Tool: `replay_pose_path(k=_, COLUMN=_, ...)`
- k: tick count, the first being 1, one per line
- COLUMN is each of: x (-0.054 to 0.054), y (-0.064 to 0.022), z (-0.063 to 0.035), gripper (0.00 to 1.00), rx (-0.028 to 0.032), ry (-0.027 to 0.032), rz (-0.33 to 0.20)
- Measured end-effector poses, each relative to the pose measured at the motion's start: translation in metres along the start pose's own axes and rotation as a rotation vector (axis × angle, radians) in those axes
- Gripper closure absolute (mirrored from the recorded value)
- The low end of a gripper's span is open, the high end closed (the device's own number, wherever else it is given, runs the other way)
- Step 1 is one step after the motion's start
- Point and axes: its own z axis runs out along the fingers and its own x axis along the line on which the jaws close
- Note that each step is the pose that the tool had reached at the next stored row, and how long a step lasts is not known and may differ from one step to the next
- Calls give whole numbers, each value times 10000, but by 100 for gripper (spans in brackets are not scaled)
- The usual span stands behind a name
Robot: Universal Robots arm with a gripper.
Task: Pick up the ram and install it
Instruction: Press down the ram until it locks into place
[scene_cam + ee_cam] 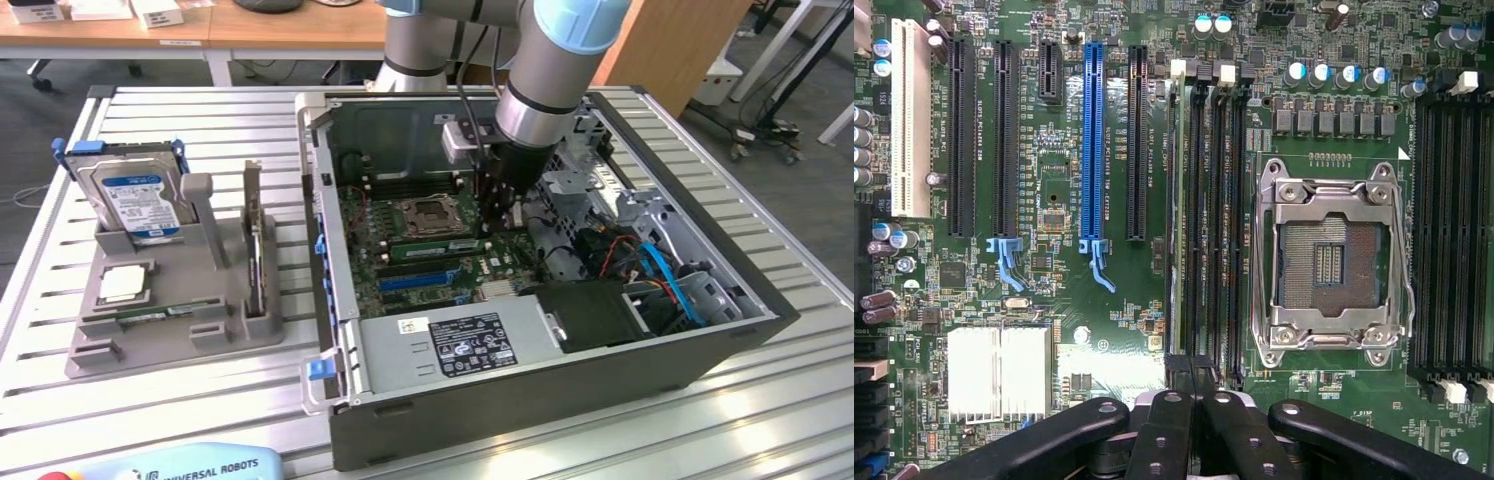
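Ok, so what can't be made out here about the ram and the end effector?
- Wrist view: the ram is seen edge-on, so whether it is fully seated in its slot cannot be told.
- Wrist view: the shut end effector covers the stick's near end, so whether they touch is unclear.
- Exterior view: the arm's wrist blocks the slot latches.
- Exterior view: the hard drive label text is too small.

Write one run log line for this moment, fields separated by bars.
gripper: shut | place: over motherboard slots beside CPU socket | ram: in slot | case: open
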Motion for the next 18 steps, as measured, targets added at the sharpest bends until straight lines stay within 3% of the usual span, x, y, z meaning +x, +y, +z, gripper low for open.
replay_pose_path(k=18, x=1, y=-1, z=12, gripper=90, rx=0, ry=0, rz=0)
